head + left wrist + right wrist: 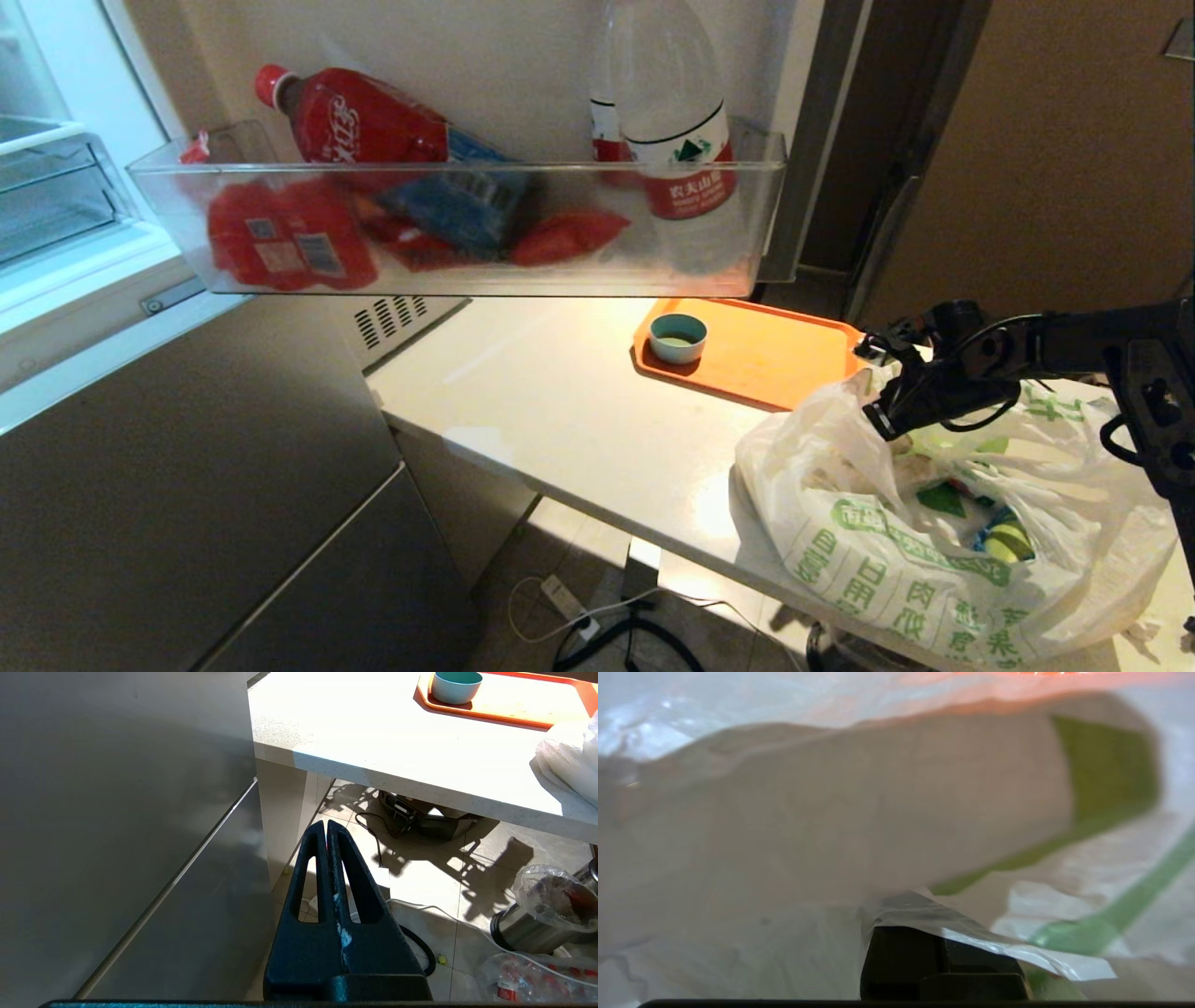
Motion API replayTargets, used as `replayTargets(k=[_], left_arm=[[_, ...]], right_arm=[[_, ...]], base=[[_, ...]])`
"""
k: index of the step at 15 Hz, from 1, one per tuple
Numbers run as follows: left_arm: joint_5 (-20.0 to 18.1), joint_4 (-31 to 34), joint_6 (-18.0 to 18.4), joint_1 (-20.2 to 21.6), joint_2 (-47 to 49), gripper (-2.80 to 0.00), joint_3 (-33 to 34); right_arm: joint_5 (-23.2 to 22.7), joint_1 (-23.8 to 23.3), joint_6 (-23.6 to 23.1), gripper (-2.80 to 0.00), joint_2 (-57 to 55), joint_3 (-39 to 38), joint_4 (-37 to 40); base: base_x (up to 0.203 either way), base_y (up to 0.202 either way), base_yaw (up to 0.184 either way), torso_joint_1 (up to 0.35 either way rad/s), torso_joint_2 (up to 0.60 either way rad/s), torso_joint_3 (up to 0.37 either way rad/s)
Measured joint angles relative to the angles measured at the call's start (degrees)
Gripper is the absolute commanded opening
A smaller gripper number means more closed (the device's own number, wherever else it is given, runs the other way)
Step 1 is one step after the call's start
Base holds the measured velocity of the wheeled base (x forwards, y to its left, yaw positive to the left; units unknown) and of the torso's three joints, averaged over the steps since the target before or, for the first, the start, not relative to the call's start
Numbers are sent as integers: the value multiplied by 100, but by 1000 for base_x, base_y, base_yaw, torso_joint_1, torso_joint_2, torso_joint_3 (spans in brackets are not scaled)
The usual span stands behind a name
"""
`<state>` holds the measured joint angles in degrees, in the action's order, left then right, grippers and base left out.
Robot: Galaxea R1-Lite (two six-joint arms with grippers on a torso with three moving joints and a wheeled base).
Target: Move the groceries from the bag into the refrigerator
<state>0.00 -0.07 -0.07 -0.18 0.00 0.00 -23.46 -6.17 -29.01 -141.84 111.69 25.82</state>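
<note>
The bag (896, 560), crinkly white plastic with green characters, sits on the counter's near right corner. Groceries show in its open top: a green pack (943, 497) and a yellow-green item (1008, 541). My right gripper (882, 415) is shut at the bag's raised left rim. In the right wrist view bag film (971, 938) lies over its fingers and hides the tips. Just beyond lies a pale bottle with a green label (878, 807). The refrigerator (187, 485) stands at left with its upper door open. My left gripper (325, 828) hangs shut and empty beside the grey doors (117, 812).
The open door's clear bin (467, 280) holds red packs, a red bottle and a clear water bottle (686, 159). An orange tray (775, 359) with a teal cup (678, 338) lies behind the bag. A vented silver box (392, 317) stands by the counter. Cables and a power strip (569, 597) lie on the floor.
</note>
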Motion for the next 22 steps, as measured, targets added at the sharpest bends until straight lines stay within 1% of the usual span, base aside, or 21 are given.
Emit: replayTargets(k=[5, 12, 15, 17, 18, 22], left_arm=[[0, 0, 0, 0, 0, -280, 0], [0, 0, 2, 0, 0, -280, 0], [0, 0, 0, 0, 0, -280, 0], [0, 0, 0, 0, 0, -280, 0], [0, 0, 0, 0, 0, -280, 0], [0, 0, 0, 0, 0, -280, 0]], right_arm=[[-3, 2, -61, -280, -155, 104, -67], [4, 46, -50, -280, -275, 123, -719], [7, 68, -69, -280, -270, 118, -746], [13, 89, -184, -280, -275, 118, -756], [25, 105, -246, 0, -276, 121, -774], [15, 179, -322, 0, -251, 118, -846]], base=[[0, 0, 0, 0, 0, 0], [0, 0, 0, 0, 0, 0], [0, 0, 0, 0, 0, 0], [0, 0, 0, 0, 0, 0], [0, 0, 0, 0, 0, 0], [0, 0, 0, 0, 0, 0]])
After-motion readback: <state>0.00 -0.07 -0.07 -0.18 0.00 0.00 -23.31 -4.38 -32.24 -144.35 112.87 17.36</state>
